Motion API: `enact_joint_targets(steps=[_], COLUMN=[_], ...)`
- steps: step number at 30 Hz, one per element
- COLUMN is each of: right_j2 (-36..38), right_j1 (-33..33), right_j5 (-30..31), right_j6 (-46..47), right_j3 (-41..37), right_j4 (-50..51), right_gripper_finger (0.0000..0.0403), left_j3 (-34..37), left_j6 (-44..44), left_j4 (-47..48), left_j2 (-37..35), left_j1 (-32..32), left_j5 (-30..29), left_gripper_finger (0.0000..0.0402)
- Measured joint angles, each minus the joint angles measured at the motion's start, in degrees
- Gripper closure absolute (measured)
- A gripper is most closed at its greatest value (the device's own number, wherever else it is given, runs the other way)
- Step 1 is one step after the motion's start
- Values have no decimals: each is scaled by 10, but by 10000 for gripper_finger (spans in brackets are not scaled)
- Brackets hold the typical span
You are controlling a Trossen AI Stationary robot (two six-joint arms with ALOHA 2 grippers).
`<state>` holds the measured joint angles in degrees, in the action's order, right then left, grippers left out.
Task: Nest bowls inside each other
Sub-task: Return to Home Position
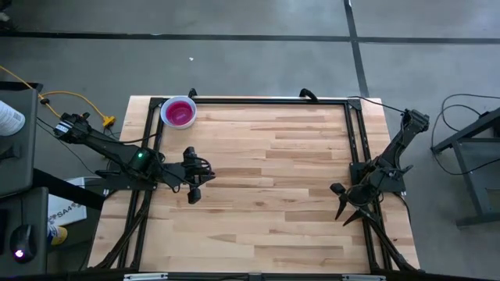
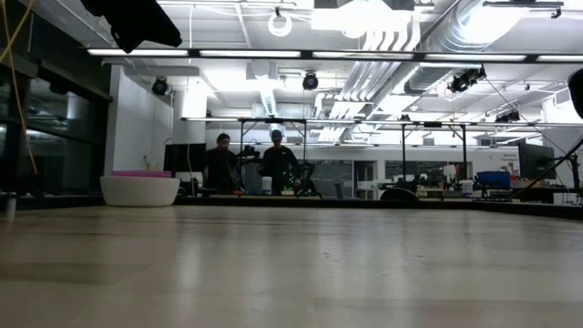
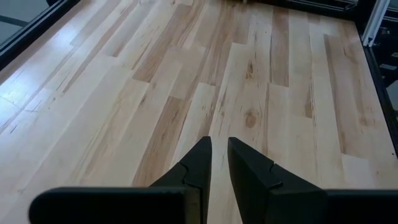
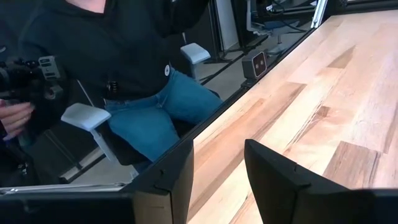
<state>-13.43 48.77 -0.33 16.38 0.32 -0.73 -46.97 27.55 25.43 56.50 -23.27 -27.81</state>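
A white bowl (image 1: 178,112) stands on its base at the table's far left corner, with a magenta bowl (image 1: 180,114) nested inside it. In the low view only the magenta rim (image 2: 141,173) shows above the white wall (image 2: 139,191). My left gripper (image 1: 194,197) hangs over the left part of the table, nearer than the bowls. Its fingers (image 3: 219,142) stand a narrow gap apart with nothing between them. My right gripper (image 1: 344,204) waits at the table's right side, open (image 4: 217,146) and holding nothing.
Black frame rails (image 1: 258,101) run along the table's far, left and right edges. A seated person (image 4: 143,93) in jeans shows beyond the table edge in the right wrist view. Two people (image 2: 250,164) stand far off in the room. Bare wood (image 1: 273,172) lies between the grippers.
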Motion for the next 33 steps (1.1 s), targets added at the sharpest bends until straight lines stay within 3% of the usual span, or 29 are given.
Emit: enact_joint_targets(steps=[15,23,33], right_j2=[0,0,0], right_j1=[0,0,0], right_j5=[2,2,2], right_j6=[-1,-1,-1], right_j3=[0,0,0], right_j4=[-8,-10,-11], right_gripper_finger=[267,267,267], left_j3=[0,4,167], left_j6=[-20,-6,-2], left_j4=[3,59,-99], left_j2=[0,1,-59], left_j1=[0,0,-30], left_j5=[2,3,-5], left_gripper_finger=[348,348,348])
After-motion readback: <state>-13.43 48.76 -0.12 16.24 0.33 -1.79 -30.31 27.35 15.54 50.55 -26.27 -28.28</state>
